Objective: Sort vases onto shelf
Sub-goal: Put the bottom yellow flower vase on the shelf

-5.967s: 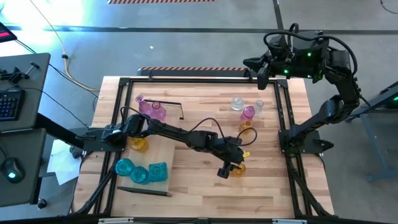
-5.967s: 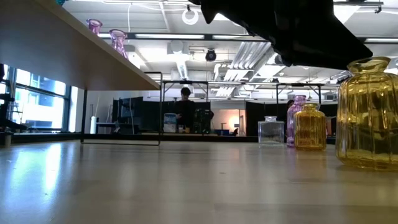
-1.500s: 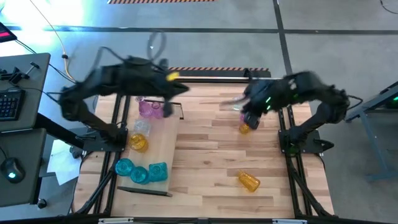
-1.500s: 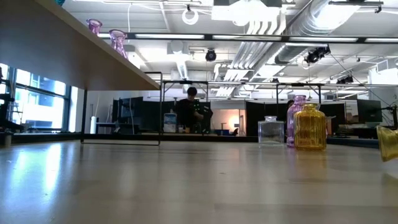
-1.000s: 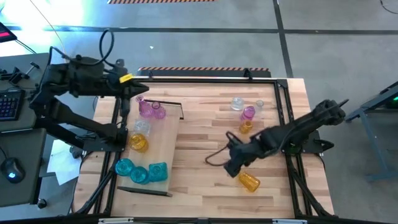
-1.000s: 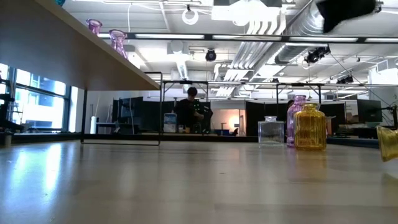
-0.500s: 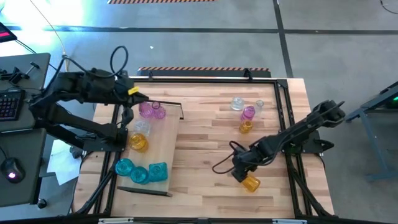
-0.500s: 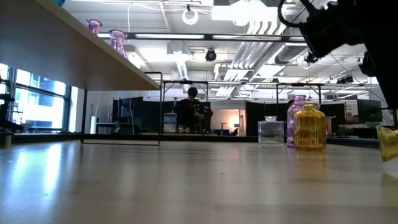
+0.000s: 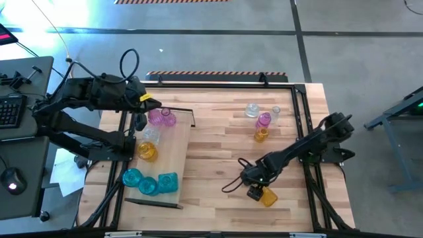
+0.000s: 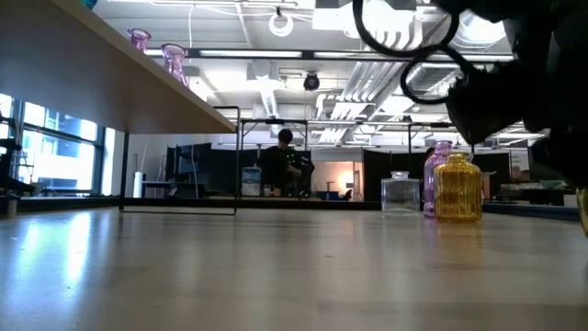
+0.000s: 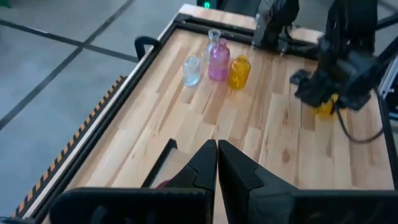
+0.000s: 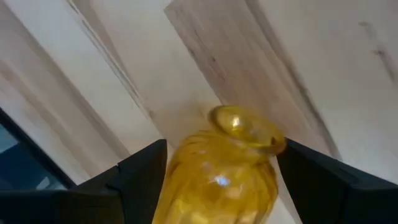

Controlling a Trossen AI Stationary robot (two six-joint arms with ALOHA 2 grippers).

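Observation:
An amber vase lies on its side on the tabletop near the near right, mouth pointing toward my right gripper. That gripper is open, tipped steeply down, one finger on either side of the vase's body; I cannot tell whether they touch it. My left gripper is shut and empty, raised above the far end of the shelf. On the shelf stand pink, clear, amber and teal vases.
A clear, a pink and an amber vase stand together at the table's far right. A black frame runs round the table's edges. Bare tabletop lies between shelf and right gripper. A person stands far behind.
My right gripper has come down and toward the near edge onto the lying amber vase, tipping steeply downward and rolling, and has opened. My left gripper has risen over the shelf's far end. The other vases have kept their places.

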